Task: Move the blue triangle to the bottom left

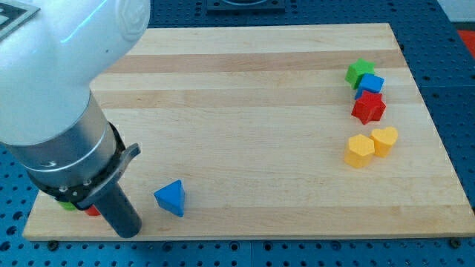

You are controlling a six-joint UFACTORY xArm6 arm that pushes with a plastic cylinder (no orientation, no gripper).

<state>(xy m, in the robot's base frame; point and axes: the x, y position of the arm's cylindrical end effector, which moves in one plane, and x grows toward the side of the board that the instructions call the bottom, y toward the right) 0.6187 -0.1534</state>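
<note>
End effector a bare rod, nothing to grasp, its tip low on the counter, blue triangle just right of it

I count eight blocks on my counter, though two barely show. Blue ones — two: a blue triangle just to the view's right of my tip, and a blue cube far off to the view's upper right of it. Yellow ones — two: a yellow hexagon block and a yellow heart, touching each other, well apart from my tip. Red ones: two, a red star and a red sliver just left of my rod. Green ones: two, a green star and a green sliver, shape hidden.
</note>
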